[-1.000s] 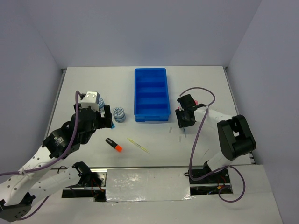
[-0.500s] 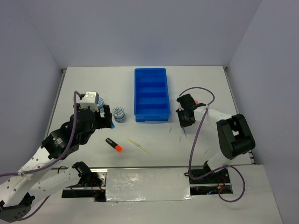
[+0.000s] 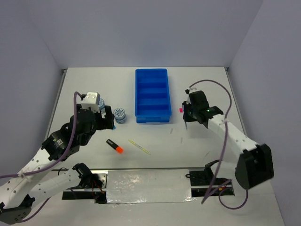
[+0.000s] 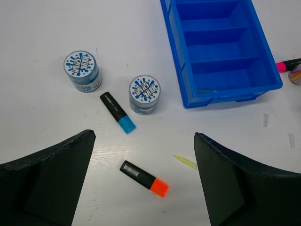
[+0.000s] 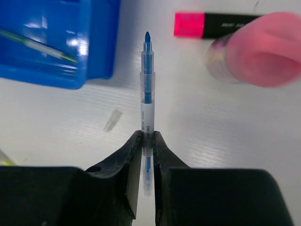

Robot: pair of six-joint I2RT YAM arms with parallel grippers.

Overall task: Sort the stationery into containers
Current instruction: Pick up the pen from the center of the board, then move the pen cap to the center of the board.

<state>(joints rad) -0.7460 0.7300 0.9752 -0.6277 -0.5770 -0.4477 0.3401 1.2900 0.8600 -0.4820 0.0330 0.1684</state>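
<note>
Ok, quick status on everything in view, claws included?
Left claw: open, empty.
Right claw: shut on clear blue pen.
Bright blue four-compartment plastic tray: one thin pale stick in nearest compartment.
Two round patterned-lid tubs: upright, lidded, on table.
Blue-ended black marker: lying on table.
Orange-ended black marker: lying on table.
Pink-ended black marker: lying beside pink cylinder.
Thin yellow stick: loose on table.

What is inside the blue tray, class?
One thin pale stick lies in the nearest compartment of the blue tray; the others look bare. The near wall hides some floor.
</note>
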